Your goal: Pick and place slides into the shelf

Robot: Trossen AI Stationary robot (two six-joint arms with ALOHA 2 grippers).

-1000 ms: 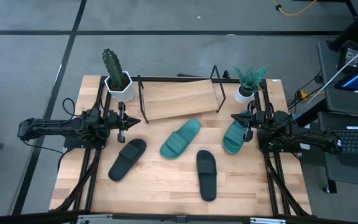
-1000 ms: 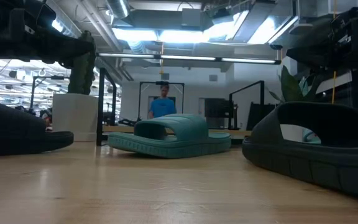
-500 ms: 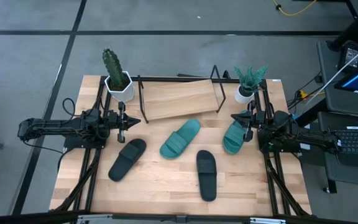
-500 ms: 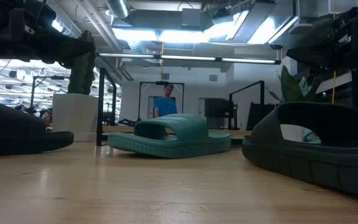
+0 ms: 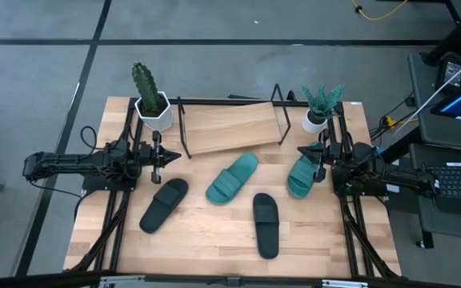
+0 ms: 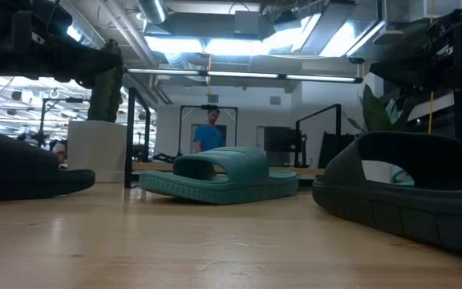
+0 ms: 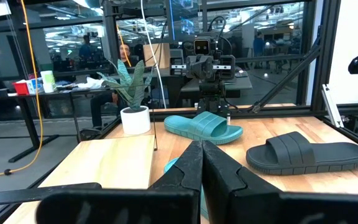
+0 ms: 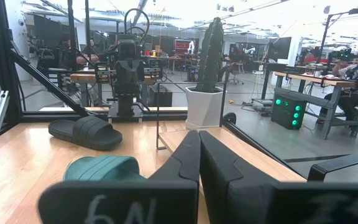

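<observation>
High view: shelf (image 5: 229,126) bare; all four slides (image 5: 232,178) on the tabletop (image 5: 206,240); I judge nothing placed yet; left gripper (image 5: 157,156) and right gripper (image 5: 319,162) both clenched, empty, beside their bases.

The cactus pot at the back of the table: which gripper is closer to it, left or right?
Left. The left gripper, shut, sits just in front of the cactus pot on the same side. The right gripper, also shut, waits across the table, beside a green sandal.

Place: robotics lab | evidence: workbenches (image 8: 303,78), monitors (image 7: 182,12), ceiling strip lights (image 6: 239,44)
</observation>
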